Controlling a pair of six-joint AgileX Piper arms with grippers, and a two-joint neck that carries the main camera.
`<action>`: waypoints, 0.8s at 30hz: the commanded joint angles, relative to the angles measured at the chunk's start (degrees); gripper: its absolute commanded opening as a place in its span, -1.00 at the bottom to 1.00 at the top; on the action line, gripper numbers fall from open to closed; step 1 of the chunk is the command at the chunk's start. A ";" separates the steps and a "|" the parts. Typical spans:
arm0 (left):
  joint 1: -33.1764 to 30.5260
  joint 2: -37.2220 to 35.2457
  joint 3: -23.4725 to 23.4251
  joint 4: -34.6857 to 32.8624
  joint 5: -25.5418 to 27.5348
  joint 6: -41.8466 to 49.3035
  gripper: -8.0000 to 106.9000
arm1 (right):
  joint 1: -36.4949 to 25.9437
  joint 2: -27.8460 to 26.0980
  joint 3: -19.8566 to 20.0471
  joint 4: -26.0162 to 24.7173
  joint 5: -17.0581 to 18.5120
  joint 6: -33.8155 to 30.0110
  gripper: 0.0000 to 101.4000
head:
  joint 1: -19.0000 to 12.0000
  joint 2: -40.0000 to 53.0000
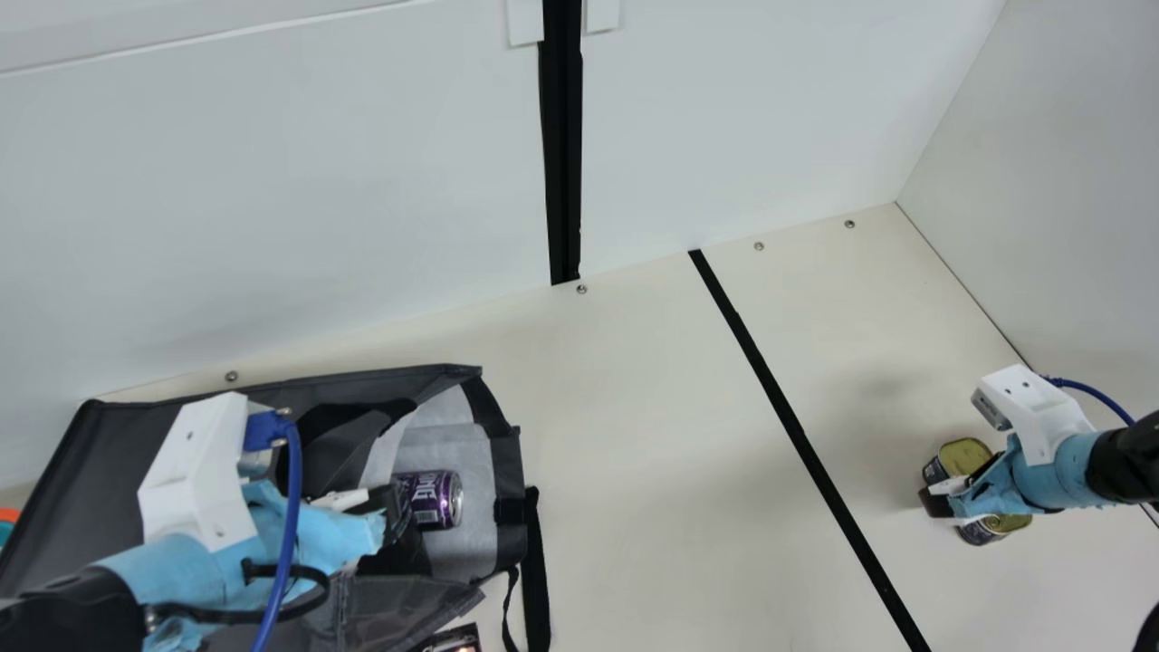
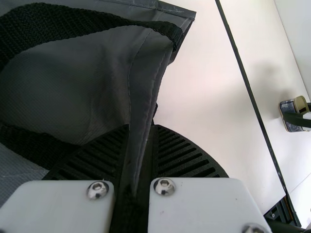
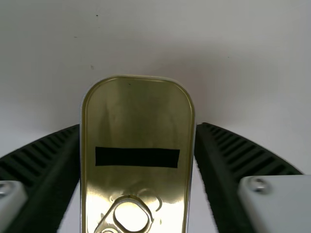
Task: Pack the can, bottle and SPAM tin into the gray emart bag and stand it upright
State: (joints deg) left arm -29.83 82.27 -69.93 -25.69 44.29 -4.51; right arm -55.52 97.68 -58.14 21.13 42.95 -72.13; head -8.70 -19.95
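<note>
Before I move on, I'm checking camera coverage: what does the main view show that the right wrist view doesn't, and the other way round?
Main view: the purple metal can lying in the mouth of the gray fabric bag, the left gripper at the bag, and the long black stripe on the table.

Right wrist view: the whole black strip across the rounded tin's gold lid.

Both: that tin, the right gripper at it, and the cream table.

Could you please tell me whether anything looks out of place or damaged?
I see no damage. The gray bag looks askew, lying down instead of upright as the task wants, with the purple can on its side in its open mouth.
</note>
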 commanded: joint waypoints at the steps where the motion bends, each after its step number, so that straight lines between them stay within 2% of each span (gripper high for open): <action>1: 0.00 0.00 0.00 0.00 0.00 0.00 -1.00 | 0.28 0.13 -0.13 -0.28 0.14 0.43 -0.18 | -1.30 -0.05; 7: 0.00 0.00 0.00 0.00 0.00 0.00 -1.00 | 1.74 -0.16 -0.85 0.21 0.83 0.66 -0.97 | -1.30 -0.05; 24: 0.00 0.00 0.00 0.00 0.00 0.00 -1.00 | 8.22 -5.62 -1.62 1.09 3.44 0.53 -1.00 | -1.30 -0.05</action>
State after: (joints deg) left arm -29.83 82.27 -69.93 -25.69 44.29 -4.51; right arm -47.74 92.32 -59.87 22.19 46.39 -71.75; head -8.70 -19.95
